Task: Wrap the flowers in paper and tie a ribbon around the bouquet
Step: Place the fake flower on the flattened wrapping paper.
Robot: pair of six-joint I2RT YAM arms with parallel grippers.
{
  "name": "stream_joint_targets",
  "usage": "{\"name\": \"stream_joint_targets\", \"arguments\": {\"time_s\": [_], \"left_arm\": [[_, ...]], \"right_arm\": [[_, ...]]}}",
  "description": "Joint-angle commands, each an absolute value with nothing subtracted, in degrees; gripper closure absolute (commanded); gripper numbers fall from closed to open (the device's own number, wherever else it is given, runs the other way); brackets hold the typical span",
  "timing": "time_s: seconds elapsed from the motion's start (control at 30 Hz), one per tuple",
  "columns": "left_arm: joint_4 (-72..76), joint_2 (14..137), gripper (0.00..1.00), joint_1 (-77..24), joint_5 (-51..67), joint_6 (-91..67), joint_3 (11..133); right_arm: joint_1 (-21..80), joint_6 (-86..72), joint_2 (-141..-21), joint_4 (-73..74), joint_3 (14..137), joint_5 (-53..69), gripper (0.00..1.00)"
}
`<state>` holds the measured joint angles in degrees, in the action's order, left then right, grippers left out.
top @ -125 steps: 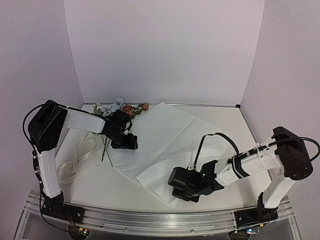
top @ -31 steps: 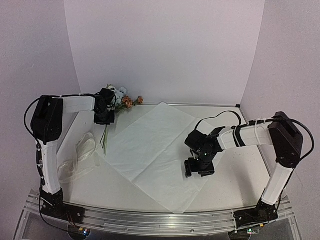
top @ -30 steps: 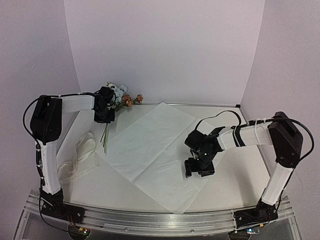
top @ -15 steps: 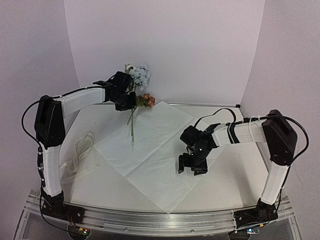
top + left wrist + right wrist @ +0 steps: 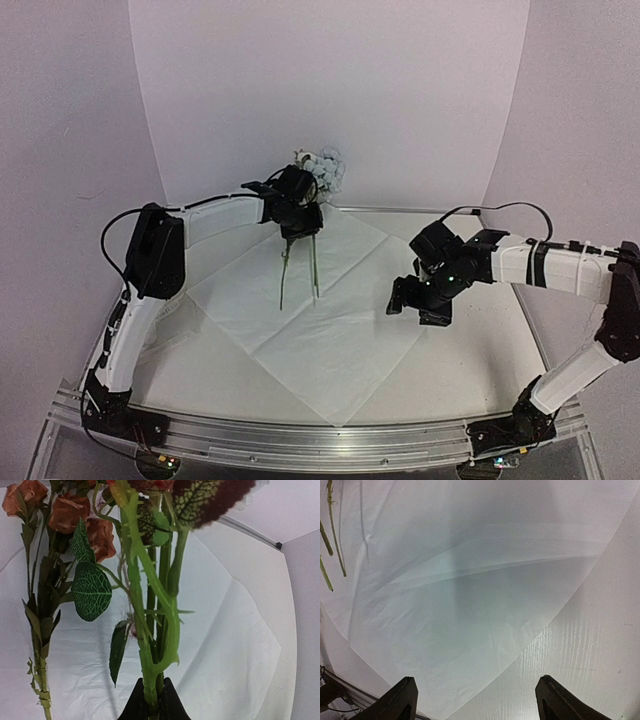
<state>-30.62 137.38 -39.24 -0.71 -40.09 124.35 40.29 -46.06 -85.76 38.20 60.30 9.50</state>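
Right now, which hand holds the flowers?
The left hand, shut on the flowers; the right hand is open and empty, at the edge of the paper.

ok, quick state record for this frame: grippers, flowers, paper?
left gripper: shut on flowers' stems
flowers: held upright, blooms up, stems hanging over paper
paper: spread flat on table, not wrapped
right gripper: open, empty, at paper's right edge
wrap: not yet begun

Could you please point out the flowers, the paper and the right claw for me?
the flowers (image 5: pixel 326 170), top view, on the pale blooms.
the paper (image 5: pixel 330 340), top view, on its bare middle.
the right claw (image 5: pixel 479 702), right wrist view, midway between fingertips.
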Motion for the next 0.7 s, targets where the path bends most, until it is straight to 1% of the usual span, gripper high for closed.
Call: {"name": "stream_joint_targets", "arguments": {"time_s": [0.0,0.23,0.33,0.37,0.4,0.5,0.57,0.67], "left_arm": [[-29.19,141.12,1.0,-40.43,-0.18,-41.02,131.34],[-28.56,147.08,1.0,-40.68,3.42,-42.52,134.77],[-28.48,147.99,0.96,-40.66,3.94,-42.71,134.65],[-28.45,148.27,0.92,-40.69,4.31,-42.8,134.6],[-28.31,148.37,0.84,-40.7,4.79,-42.86,134.58],[-27.95,147.89,0.6,-40.7,5.9,-42.77,134.59],[-27.92,146.35,0.51,-40.7,5.96,-42.15,134.3],[-27.47,142.77,0.43,-40.75,5.81,-41.03,132.5]], "right_arm": [[39.53,-44.18,-85.36,41.48,57.94,8.03,0.16],[38.73,-43.88,-87.44,41.48,57.14,8.33,0.16],[38.49,-43.39,-89.26,41.48,57.63,8.36,0.15],[38.36,-43.28,-89.95,41.48,57.79,8.46,0.15],[38.2,-43.2,-90.54,41.48,57.92,8.54,0.15],[37.77,-43.14,-91.72,41.48,58.09,8.79,0.15],[37.68,-43.01,-92.03,41.49,58.02,8.8,0.15],[37.5,-42.64,-92.31,41.48,58.01,8.51,0.15]]}}
